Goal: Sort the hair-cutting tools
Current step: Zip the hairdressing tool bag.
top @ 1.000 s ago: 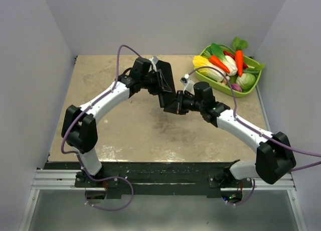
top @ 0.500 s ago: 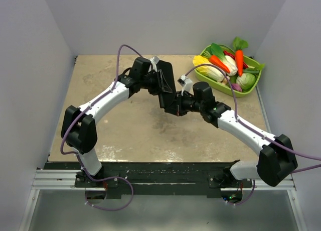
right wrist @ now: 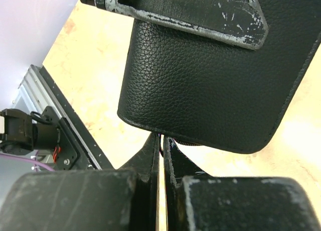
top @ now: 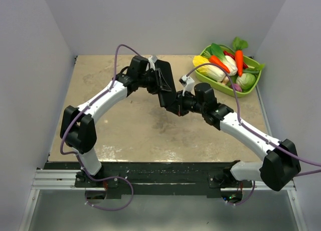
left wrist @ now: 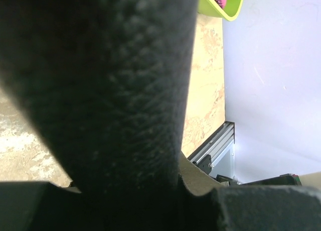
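- The right arm's black elbow joint (top: 282, 166) now sits lower and farther right than a second ago, and its white forearm (top: 246, 132) lies more stretched out over the worktop (top: 125, 125).
- The right tool (top: 172, 102) sits about as far from the arm bases as before, at the lower end of the flat black grained rectangular case (top: 164, 83).
- The left arm's black wrist (top: 139, 68) sits slightly farther left and back, but the case has barely moved.
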Action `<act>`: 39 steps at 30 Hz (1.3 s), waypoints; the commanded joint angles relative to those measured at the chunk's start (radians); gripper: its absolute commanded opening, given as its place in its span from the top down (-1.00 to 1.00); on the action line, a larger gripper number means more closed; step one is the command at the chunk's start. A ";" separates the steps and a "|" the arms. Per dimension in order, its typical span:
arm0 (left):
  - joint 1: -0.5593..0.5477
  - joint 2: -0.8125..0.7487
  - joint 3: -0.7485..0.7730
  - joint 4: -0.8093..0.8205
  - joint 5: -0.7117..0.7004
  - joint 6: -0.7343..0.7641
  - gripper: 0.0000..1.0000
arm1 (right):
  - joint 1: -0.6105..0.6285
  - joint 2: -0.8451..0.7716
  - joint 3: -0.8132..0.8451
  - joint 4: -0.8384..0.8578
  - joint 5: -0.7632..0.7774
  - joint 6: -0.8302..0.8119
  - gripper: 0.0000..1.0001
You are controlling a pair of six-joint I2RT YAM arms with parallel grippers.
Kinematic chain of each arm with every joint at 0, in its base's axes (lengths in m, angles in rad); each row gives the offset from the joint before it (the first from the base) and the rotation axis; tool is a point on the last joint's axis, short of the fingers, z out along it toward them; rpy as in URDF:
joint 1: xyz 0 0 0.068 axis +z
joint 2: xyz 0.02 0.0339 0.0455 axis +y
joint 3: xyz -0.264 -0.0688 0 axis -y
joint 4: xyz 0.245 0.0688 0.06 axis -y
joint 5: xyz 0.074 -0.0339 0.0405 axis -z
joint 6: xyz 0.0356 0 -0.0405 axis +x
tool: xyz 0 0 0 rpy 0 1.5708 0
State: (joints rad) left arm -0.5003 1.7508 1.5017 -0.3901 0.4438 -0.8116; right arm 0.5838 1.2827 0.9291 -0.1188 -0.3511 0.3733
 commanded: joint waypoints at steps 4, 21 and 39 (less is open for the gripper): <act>0.134 -0.168 0.092 0.121 -0.109 0.043 1.00 | -0.036 -0.014 -0.098 -0.337 0.061 -0.024 1.00; 0.051 -0.218 -0.095 0.370 -0.471 0.069 1.00 | 0.148 0.240 0.232 0.063 -0.244 0.239 1.00; 0.043 -0.320 -0.138 0.317 -0.381 0.023 1.00 | 0.174 0.342 0.323 0.219 0.016 0.141 1.00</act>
State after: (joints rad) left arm -0.4442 1.5249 1.2972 -0.2401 -0.0219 -0.7044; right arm 0.7280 1.6463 1.2098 0.0696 -0.3653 0.5865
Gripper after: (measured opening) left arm 0.327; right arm 0.014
